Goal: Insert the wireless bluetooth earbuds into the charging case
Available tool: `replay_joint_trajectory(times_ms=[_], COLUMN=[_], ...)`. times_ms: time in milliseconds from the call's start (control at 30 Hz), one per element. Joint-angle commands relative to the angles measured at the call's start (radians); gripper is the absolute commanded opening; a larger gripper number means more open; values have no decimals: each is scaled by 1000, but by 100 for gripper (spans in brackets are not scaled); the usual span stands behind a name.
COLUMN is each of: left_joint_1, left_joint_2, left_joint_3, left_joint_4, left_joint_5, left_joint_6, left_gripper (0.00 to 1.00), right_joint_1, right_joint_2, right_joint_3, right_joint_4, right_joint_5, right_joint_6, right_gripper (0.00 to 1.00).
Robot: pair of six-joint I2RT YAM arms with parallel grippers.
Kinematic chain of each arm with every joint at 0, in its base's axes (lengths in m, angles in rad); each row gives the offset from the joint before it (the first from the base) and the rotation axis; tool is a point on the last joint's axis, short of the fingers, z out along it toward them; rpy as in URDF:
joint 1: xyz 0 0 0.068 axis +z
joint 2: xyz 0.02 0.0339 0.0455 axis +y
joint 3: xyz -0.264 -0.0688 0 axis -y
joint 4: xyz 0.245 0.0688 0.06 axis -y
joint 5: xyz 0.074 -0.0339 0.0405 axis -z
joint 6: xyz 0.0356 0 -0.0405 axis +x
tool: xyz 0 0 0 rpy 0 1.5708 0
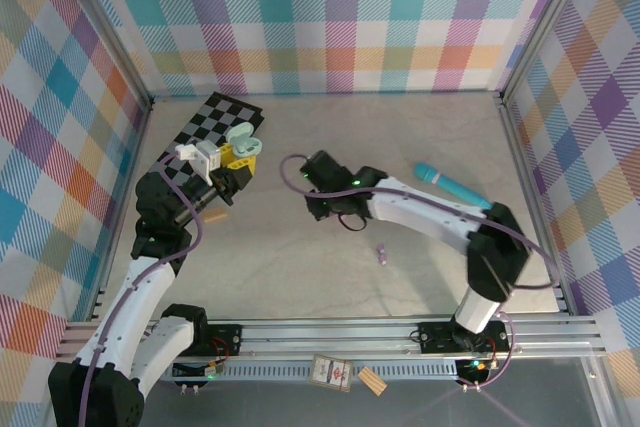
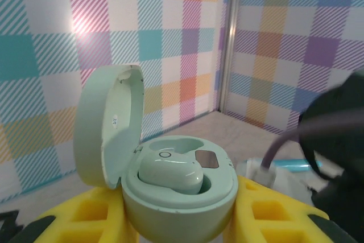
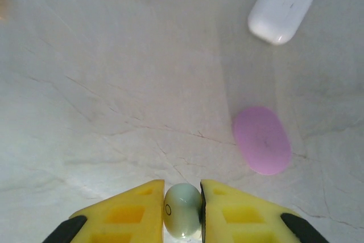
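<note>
right gripper (image 3: 182, 196) nipped tight on the green earbud (image 3: 182, 210), over the counter (image 3: 114, 83). left gripper (image 2: 179, 220) clamps the open green case (image 2: 182, 200), seated bud (image 2: 170, 176) in one side. Align over the free socket (image 2: 208, 162), lower slow, release once flush

Left gripper (image 1: 238, 155) seemingly holds green case (image 1: 242, 133)

The pale marbled table (image 1: 300, 287) carries a checkered board (image 1: 200, 127) at upper left, a turquoise stick (image 1: 455, 185) at right and a tiny purple earbud (image 1: 382, 253) below centre. The right wrist view shows a white case (image 3: 280, 8) at upper right with a purple case (image 3: 261, 139) below it.
</note>
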Motion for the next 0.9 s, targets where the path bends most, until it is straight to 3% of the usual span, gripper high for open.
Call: replay_joint_trajectory(times_ms=[0,400,533,867], left_joint_1=[5,-80,-125,-165], left_joint_2=[18,63,75,117], left_joint_3=[8,-15,-17,-29], left_joint_4=[205,289,236,174], left_joint_5=[132,199,190,226], left_joint_6=[-51,-60,-21,-7], left_gripper=[32,32,32,32], right_joint_1=[-53,-234,-240,-239], right_joint_2=[-107,-335,-344,-307], right_joint_3=[-66,-99,-62,-11], right_joint_4=[87,224,267,352], right_joint_5=[-159,-590,-717,-876], right_joint_6=[40,113,111,144], right_gripper=[22,22,22,23])
